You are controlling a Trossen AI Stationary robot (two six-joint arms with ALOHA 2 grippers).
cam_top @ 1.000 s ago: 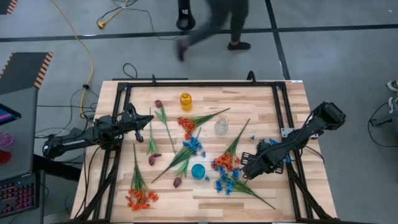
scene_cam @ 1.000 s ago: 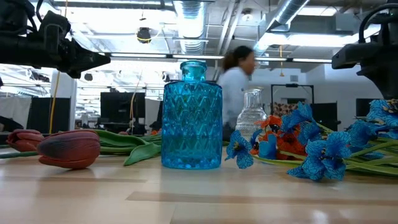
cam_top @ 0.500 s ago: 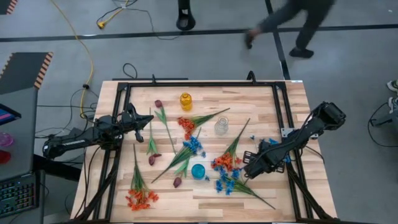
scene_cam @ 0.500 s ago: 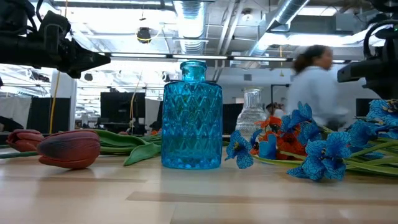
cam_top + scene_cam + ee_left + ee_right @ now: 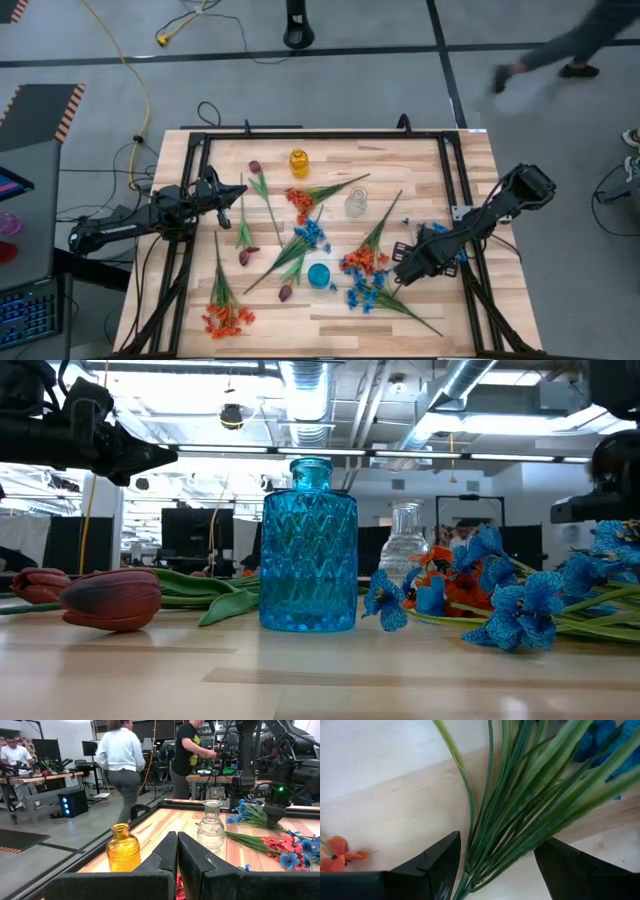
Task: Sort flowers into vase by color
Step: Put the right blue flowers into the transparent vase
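Flowers lie flat and scattered on the wooden table: orange-red sprays (image 5: 300,203) (image 5: 228,320) (image 5: 360,262), blue sprays (image 5: 312,233) (image 5: 365,296) and maroon buds (image 5: 245,256). A blue vase (image 5: 318,274), an amber vase (image 5: 299,162) and a clear vase (image 5: 356,202) stand upright among them. My right gripper (image 5: 400,272) points down, open, just above the green stems and leaves (image 5: 512,820) of a blue spray. Its fingers (image 5: 437,862) stand on either side of that bundle. My left gripper (image 5: 233,196) waits shut and level at the table's left.
Black frame rails (image 5: 320,134) run along the table's edges. The near right stretch of the table (image 5: 470,330) is bare wood. A person (image 5: 570,50) walks on the floor beyond the far edge.
My right gripper has sunk toward the blue spray's stems, still open and pointing down. The person behind the table has walked toward the right. The flowers and vases have not moved.
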